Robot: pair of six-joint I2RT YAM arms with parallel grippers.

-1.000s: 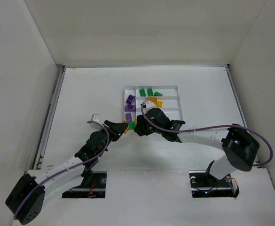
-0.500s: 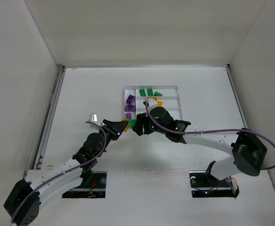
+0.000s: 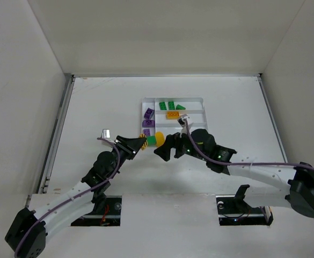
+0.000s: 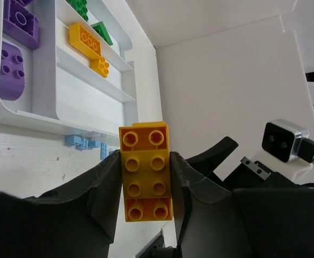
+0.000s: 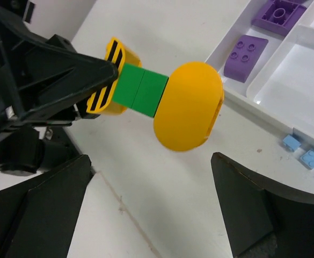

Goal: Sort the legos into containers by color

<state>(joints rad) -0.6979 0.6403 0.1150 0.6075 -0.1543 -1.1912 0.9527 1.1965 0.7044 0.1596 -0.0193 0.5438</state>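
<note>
My left gripper (image 3: 139,145) (image 4: 146,188) is shut on a yellow brick (image 4: 146,172) just left of the tray's near corner. That brick, striped on its side (image 5: 114,75), is the end of a stack with a green brick (image 5: 140,88) and a rounded yellow-orange piece (image 5: 189,105) (image 3: 159,141). My right gripper (image 3: 166,147) (image 5: 151,161) stands open just near of the rounded piece, touching nothing. The white tray (image 3: 202,100) (image 5: 237,91) holds purple bricks (image 3: 148,113) (image 5: 245,51), green ones (image 3: 170,105) and orange ones (image 3: 173,114) (image 4: 84,40) in separate sections.
A few tiny light-blue bricks (image 5: 301,150) (image 4: 81,142) lie on the table beside the tray's near edge. White walls close in the table at the back and on both sides. The left arm's own camera block (image 3: 107,133) sticks out to the left of the stack.
My right gripper has opened, let go of the stack's orange end and risen a little. The left gripper still holds the stack in about the same place.
</note>
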